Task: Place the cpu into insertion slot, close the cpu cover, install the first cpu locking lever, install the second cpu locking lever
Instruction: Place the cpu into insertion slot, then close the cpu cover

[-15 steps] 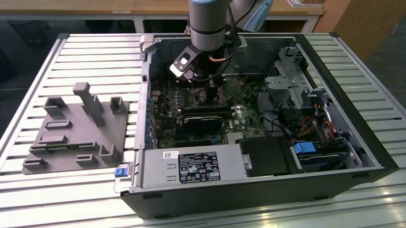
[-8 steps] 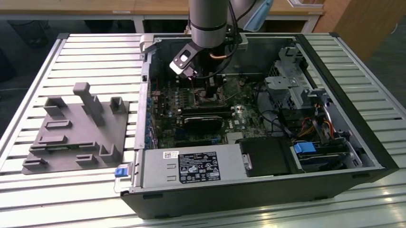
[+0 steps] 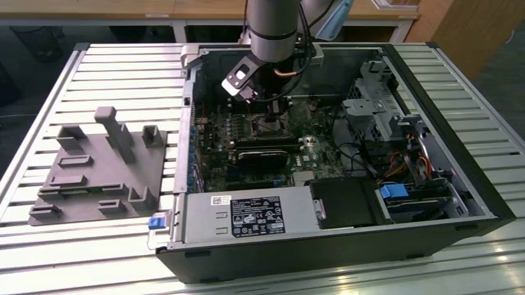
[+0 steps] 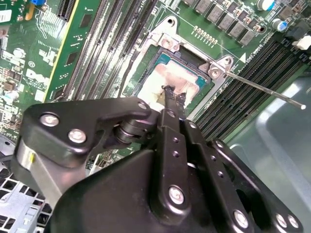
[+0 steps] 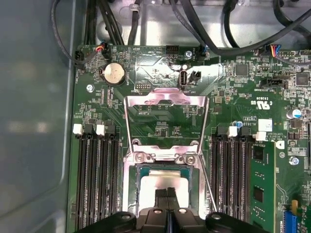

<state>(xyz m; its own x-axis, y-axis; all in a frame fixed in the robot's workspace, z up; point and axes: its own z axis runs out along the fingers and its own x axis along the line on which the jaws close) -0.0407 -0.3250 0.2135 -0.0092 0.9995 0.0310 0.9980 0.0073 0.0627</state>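
Inside the open computer case (image 3: 328,258), which lies on a slatted table (image 3: 123,74), the arm (image 3: 275,24) reaches down from the far side to the green motherboard (image 5: 160,63). The gripper (image 3: 275,112) hangs over the insertion slot (image 5: 130,184). In both wrist views its two fingers are nearly closed, with nothing between them. Their tips are at the top face of the cpu (image 4: 170,75), though I cannot tell whether they touch. The cpu (image 5: 154,180) lies flat inside the slot's silvery rim, its pale top smeared with whitish residue. The cpu cover (image 5: 166,98) is swung open, its frame lifted off the slot on the side away from the gripper, and the board shows through its window. A thin metal locking lever (image 4: 265,91) runs out from one corner of the slot and crosses the black memory slots (image 5: 95,174) beside it. A round coin cell (image 5: 114,73) sits on the board beyond the cover. On the exterior view's left a grey fixture (image 3: 98,166) rests on the table, well apart from the case, and a memory module sits on the board nearer than the gripper.
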